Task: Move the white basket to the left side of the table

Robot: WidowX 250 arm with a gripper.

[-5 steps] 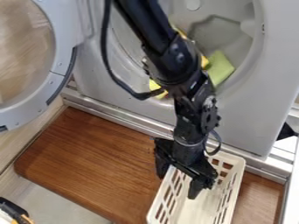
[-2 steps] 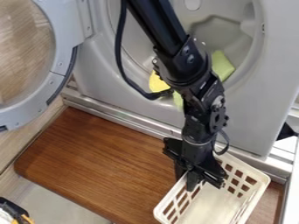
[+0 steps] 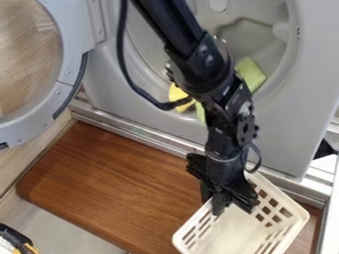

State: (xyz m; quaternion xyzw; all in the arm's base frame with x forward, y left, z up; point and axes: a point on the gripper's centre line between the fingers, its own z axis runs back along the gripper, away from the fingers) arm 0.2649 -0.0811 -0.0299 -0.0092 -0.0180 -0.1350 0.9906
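Observation:
The black gripper (image 3: 212,199) hangs over the top left corner of the white basket (image 3: 233,232), in the lower right of the camera view. Its fingers are close together on the basket's left rim, one outside the wall and one inside, shut on it. The basket is turned at an angle on the brown wooden table (image 3: 112,183), and its lower end runs out of the view. Nothing is seen inside it.
A grey machine with a round opening (image 3: 278,119) stands behind the table, its round door (image 3: 69,64) open at the left. Yellow and green cloths (image 3: 250,74) lie in the opening. A metal rail (image 3: 142,135) runs along the table's back edge.
The gripper's fingers have closed on the basket's left rim, after standing wide apart. The basket's upper end has swung to the right, turning the basket. The arm has shifted slightly right overall.

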